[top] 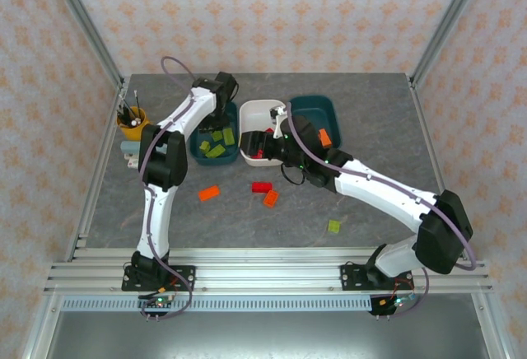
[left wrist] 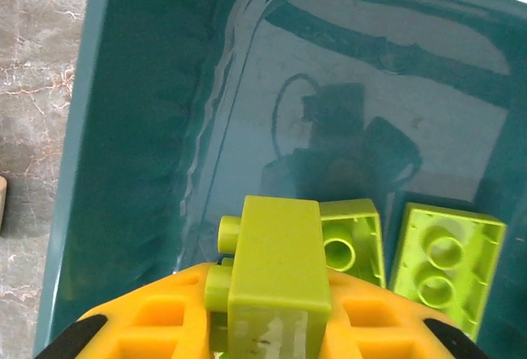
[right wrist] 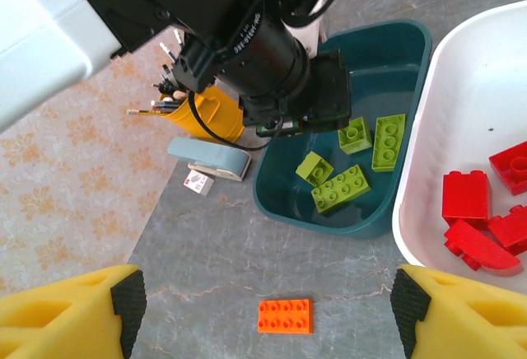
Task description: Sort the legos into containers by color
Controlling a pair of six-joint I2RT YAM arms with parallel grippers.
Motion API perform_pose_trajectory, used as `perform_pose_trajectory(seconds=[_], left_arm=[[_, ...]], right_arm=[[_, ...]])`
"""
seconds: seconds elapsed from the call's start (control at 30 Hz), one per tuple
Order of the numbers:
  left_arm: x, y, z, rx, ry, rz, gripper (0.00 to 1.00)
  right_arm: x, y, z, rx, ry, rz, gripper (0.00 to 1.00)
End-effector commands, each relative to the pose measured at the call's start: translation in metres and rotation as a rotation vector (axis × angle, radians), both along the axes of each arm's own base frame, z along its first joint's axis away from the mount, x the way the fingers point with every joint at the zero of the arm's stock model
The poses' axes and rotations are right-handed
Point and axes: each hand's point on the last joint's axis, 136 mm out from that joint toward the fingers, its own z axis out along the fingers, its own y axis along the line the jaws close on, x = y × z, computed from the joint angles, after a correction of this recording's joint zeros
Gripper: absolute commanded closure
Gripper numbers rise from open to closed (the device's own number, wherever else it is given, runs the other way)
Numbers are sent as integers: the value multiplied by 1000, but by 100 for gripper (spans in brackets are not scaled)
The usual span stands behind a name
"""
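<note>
Nearest my arm bases, I am counting four loose legos on the table. There is a loose lime brick on the right arm's side, then a small orange brick just beside a red brick, and a long orange brick further left.

The right gripper is hanging wide open with nothing between its yellow fingers. In its wrist view the long orange brick is lying on the table right under that gap. The brick's long axis is running along the line from finger to finger. I am judging that a straight close would meet its short ends, and a quarter turn of the wrist would take the long sides instead. This is the free arm, so that pick looks like its job.

Further out, three containers are sitting in a row: the left teal tray, the white tray and the right teal tray. The left gripper is clamped on a held lime brick and hovering over the left teal tray's floor, so its drop lies straight below.

Four lime bricks are lying in that tray. At least four red bricks are showing in the white one, whose far side is cut off. A single orange brick is sitting in the right teal tray.
</note>
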Motion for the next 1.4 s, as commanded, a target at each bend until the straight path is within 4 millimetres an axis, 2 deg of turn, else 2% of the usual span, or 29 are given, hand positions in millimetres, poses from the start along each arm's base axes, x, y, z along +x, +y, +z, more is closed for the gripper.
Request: perform_pose_trajectory(seconds=[0.0, 0.17, 0.33, 0.43, 0.53, 0.67, 0.77, 0.87, 1.0, 1.17, 1.27, 1.37], left_arm=[[-5, 19, 10, 88, 23, 6, 78], [-10, 21, 4, 96, 43, 9, 74], [-13, 16, 9, 65, 39, 12, 57], [-15, 14, 25, 46, 7, 14, 51], [-19, 11, 49, 21, -44, 14, 48], [-35, 9, 90, -17, -123, 20, 43], [-62, 15, 122, -53, -197, 44, 40], [-101, 26, 140, -78, -256, 84, 38], [-164, 36, 141, -150, -301, 151, 36], [-238, 45, 133, -273, -382, 240, 33], [-271, 52, 136, -311, -432, 272, 32], [-295, 58, 139, -325, -445, 276, 32]], right_arm=[[2, 3, 15, 47, -14, 6, 20], [2, 1, 5, 41, 20, 4, 20], [-1, 3, -4, 1, 48, 27, 20], [-3, 1, -11, -44, 59, 35, 21], [-8, 1, -18, -105, 43, 52, 21], [-23, 16, -36, -253, 28, 117, 21], [-36, 33, -61, -352, 54, 167, 22], [-49, 53, -82, -447, 39, 232, 22], [-62, 75, -112, -608, 18, 339, 22], [-65, 81, -162, -817, 60, 451, 18], [-61, 84, -182, -887, 64, 473, 16], [-59, 94, -194, -896, 63, 502, 15]])
